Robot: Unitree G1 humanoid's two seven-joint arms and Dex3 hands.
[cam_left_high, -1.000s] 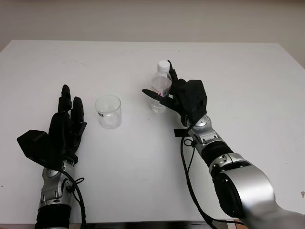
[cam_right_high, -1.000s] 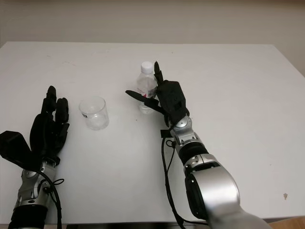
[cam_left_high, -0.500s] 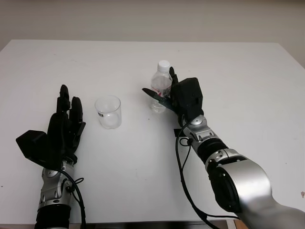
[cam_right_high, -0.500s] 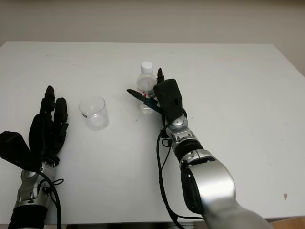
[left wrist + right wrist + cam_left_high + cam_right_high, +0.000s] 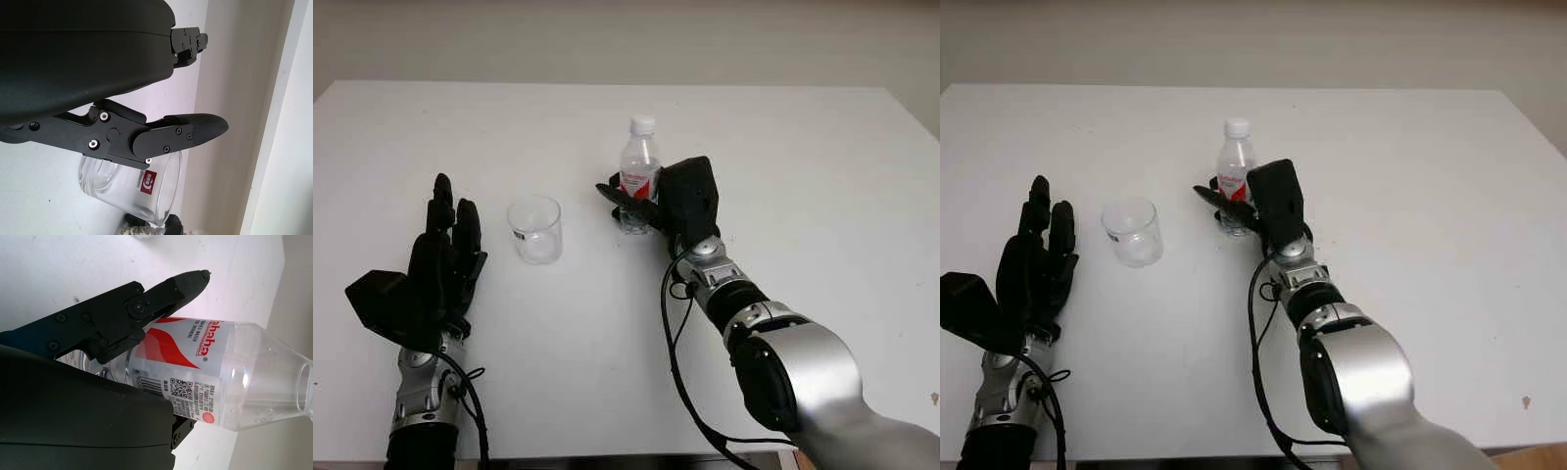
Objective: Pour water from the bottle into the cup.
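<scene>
We see our right robot hand clasping the water bottle near the middle of the white bench, its fingers wrapped around the lower body below the red label. The bottle stands upright with its white cap on, and we cannot tell whether its base touches the bench. The clear cup sits upright to the bottle's left, a little apart from it. Our left robot hand is released and holds nothing, raised near the cup's left side at the bench's front.
</scene>
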